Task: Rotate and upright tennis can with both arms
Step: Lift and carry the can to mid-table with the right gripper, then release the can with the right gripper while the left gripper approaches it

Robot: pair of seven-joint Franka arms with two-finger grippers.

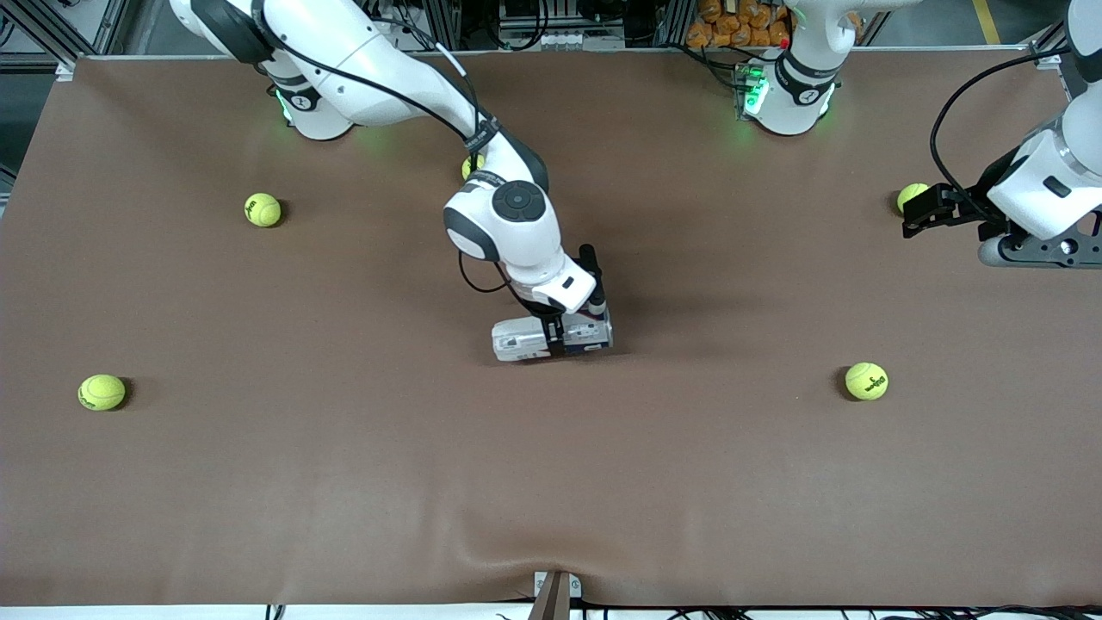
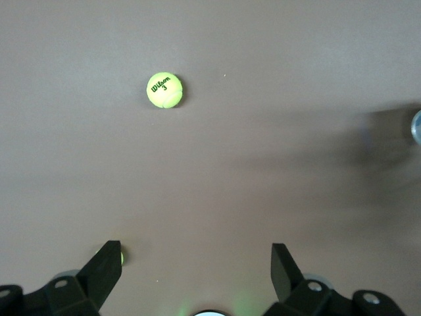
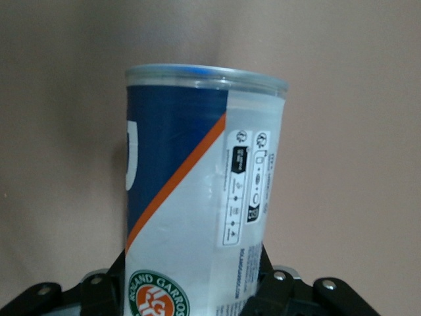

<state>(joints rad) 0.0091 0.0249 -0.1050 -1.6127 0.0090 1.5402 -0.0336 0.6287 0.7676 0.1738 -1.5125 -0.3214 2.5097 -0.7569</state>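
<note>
- A brown worktop (image 1: 344, 482) fills the scene, with the two arms' green-lit bases along its edge farthest from the front camera.
- The right arm (image 1: 405, 77) reaches from its base to the middle of the worktop; the left arm (image 1: 1046, 181) waits over its own end, well apart from the tennis can.
- The tennis can (image 1: 521, 339) is held on its side a little above the middle of the worktop, white and dark blue with an orange stripe.
- The right gripper (image 1: 560, 337) is down on the tennis can, its fingers pinching the can's body from both sides.
- The left gripper (image 1: 925, 211) hovers with its fingers (image 2: 105, 266) spread wide, holding nothing.
- Five tennis balls sit scattered around the tennis can: one (image 1: 866, 381) toward the left arm's end, one (image 1: 911, 196) just beside the left gripper, two (image 1: 263, 209) (image 1: 102, 392) toward the right arm's end, and one (image 1: 471, 166) partly hidden under the right arm.
</note>
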